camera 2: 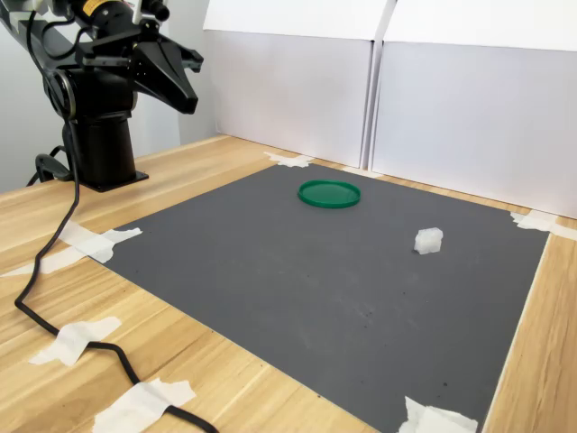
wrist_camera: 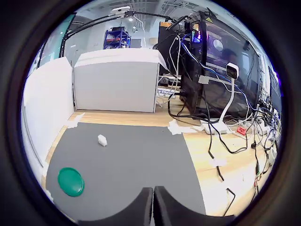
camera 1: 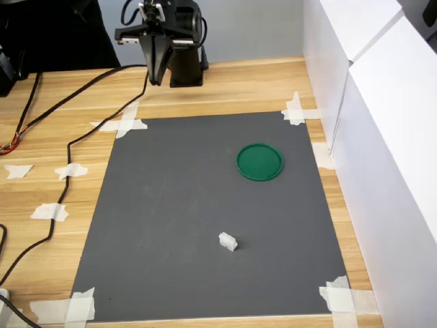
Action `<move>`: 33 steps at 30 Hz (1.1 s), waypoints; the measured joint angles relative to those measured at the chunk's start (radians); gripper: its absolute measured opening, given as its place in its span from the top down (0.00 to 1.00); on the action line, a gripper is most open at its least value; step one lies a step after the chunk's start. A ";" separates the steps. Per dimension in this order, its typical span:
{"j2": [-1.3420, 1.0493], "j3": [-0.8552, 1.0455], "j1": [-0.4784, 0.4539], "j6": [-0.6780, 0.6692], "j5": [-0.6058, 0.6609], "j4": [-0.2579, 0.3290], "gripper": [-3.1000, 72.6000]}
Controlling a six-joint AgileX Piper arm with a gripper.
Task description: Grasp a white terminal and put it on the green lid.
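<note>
One white terminal (camera 1: 228, 241) on mat (camera 1: 177, 225), apart from green lid (camera 1: 259, 162).

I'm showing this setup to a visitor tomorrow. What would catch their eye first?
Probably the green lid, bright against the dark grey mat, toward the first exterior view's right. Next, the tiny white terminal lying alone nearer the mat's front edge. The black arm's hand hangs shut above the bare wood behind the mat.

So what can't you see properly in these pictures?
- White terminal: too small in all views to make out its ridges.
- Gripper: the wrist view's edge cuts off the fingers.
- Arm base: the second exterior view crops the arm above it.
- Green lid: underside hidden against the grey mat.
</note>
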 joint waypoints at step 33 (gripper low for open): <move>1.055 -1.031 0.000 -0.394 0.783 0.023 0.60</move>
